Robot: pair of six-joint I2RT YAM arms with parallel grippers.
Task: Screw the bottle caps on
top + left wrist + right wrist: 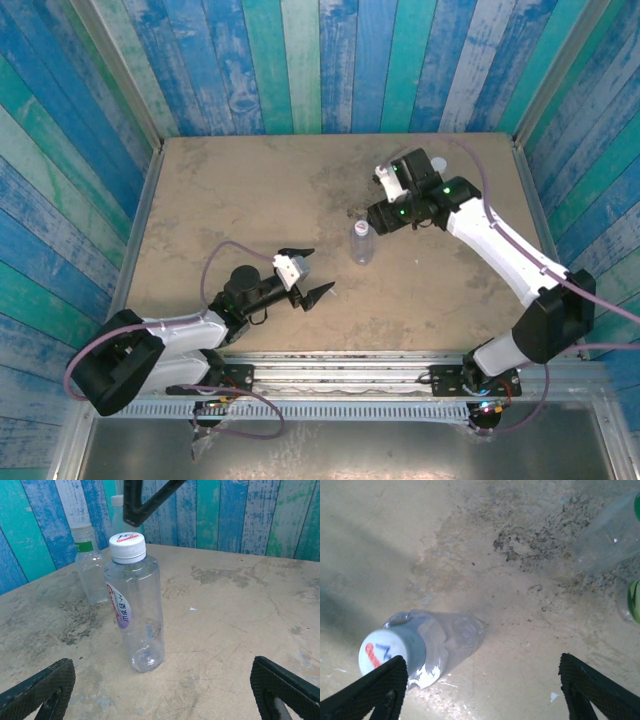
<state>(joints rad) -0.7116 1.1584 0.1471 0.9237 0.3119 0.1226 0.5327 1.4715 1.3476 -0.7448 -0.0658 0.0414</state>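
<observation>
Sandy tabletop [250,200] — bottle [137,620] stands upright, cap [127,546] skyward — left pincer [162,680], right pincer [482,680] spread.

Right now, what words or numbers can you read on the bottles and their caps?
Nothing is clear enough to quote.
White cap: red lettering with a blue mark, too small to read.
Label on the capped bottle: red and dark characters, turned sideways, not legible.
Green label on the bottle behind: no text I can make out.
</observation>
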